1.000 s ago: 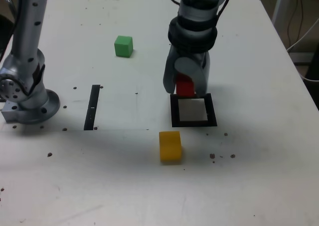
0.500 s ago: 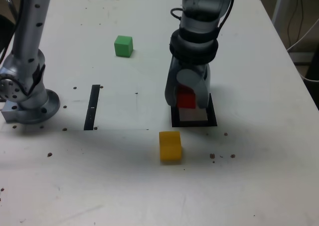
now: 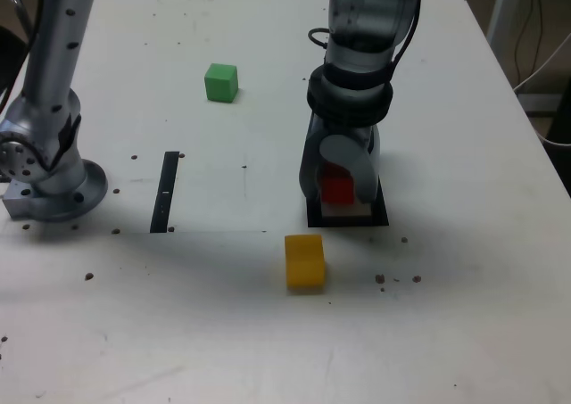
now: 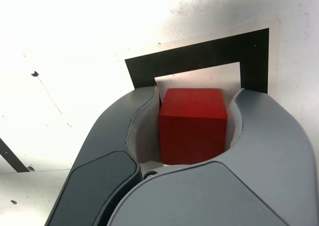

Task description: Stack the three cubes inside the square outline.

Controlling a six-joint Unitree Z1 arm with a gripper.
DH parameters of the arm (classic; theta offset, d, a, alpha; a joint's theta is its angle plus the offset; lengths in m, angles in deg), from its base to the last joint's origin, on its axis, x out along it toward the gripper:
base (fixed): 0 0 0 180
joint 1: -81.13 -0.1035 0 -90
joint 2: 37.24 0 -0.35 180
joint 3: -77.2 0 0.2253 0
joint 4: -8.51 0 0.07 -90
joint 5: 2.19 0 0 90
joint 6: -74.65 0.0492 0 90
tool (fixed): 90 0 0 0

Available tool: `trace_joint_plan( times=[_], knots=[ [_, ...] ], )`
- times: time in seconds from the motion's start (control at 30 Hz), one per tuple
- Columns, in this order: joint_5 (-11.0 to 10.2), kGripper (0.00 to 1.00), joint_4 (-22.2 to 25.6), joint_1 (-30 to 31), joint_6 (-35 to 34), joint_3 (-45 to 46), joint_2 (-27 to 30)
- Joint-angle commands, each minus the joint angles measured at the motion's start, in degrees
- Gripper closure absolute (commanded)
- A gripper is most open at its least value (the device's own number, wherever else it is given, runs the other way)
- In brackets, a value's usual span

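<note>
- My gripper (image 3: 338, 190) has its two grey jaws around the small matte red cube (image 4: 192, 124). In the wrist view the jaw faces lie right beside the cube's sides with little or no gap, so I judge it a grip on the cube, though I cannot say whether the hold has begun to loosen.
- The relation that matters: the red cube hangs directly over the white centre of the thick black square outline (image 3: 382, 217). The wrist view shows the black frame (image 4: 199, 56) just beyond the cube, and the white patch running under it.
- In the exterior view the gripper points down, with the cube low in the frame's opening. Whether its underside already touches the white worktop (image 3: 464, 136) I cannot tell, since the jaws hide that edge.
- The cube's sides look roughly parallel to the frame's sides, so I judge no turn is needed before setting it down, only a straight release.
- The small matte yellow cube (image 3: 304, 261) sits on the worktop just in front of the outline, toward the camera and slightly to the exterior view's left. It is the nearer one to fetch.
- The small matte green cube (image 3: 221, 82) lies well apart, farther back and toward the exterior view's left.
- By my reckoning, this is the first cube of the stack.
</note>
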Motion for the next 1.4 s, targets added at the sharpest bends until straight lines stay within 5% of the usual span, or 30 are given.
trace_joint_plan(
  times=[0.0, 0.13, 0.23, 1.1, 1.37],
  knots=[
    [0.1, 0.33, -0.5, 0.0, 0.3, 0.3, -0.1],
    [0.0, 0.09, -1.4, 0.0, 0.7, 0.7, -0.1],
    [-0.2, 0.01, -1.6, 0.0, 0.8, 0.9, 0.0],
    [-0.9, 0.01, -2.1, -4.2, 1.6, 8.8, 11.6],
    [1.7, 0.01, 1.8, -0.8, -3.2, 11.6, 18.2]
  ],
)
